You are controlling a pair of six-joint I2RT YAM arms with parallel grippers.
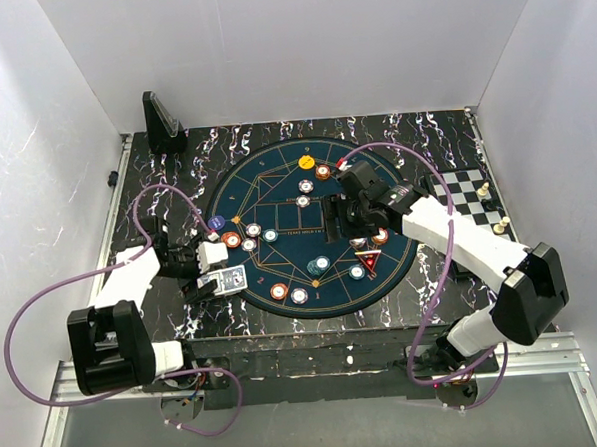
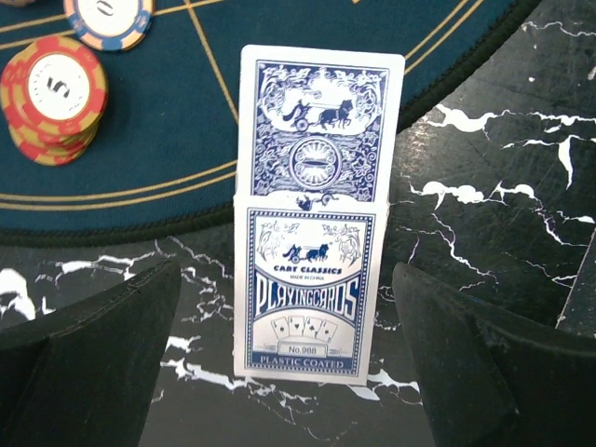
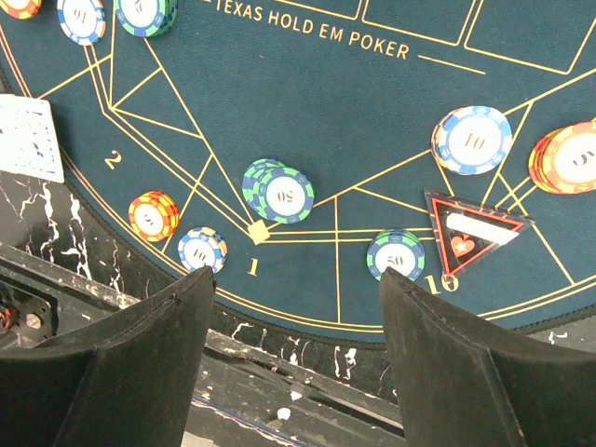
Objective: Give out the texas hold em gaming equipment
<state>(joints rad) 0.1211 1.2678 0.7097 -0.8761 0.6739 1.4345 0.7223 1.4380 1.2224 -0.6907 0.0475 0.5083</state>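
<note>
black upright stand (image 1: 161,123) far left, chessboard (image 1: 467,197) with pieces (image 1: 484,189) at right edge

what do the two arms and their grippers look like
The left arm and right arm both have white link shells with blocky black joint housings. A thin purple cable loops loosely along each one. The left gripper and right gripper each carry two broad, matte black fingers that taper towards the tips. No markings are legible on them.

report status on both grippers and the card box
Left gripper open, straddling card box, not touching. Right gripper open, empty, above mat near triangular marker. Card box flat across mat edge. Nothing blocking.
</note>
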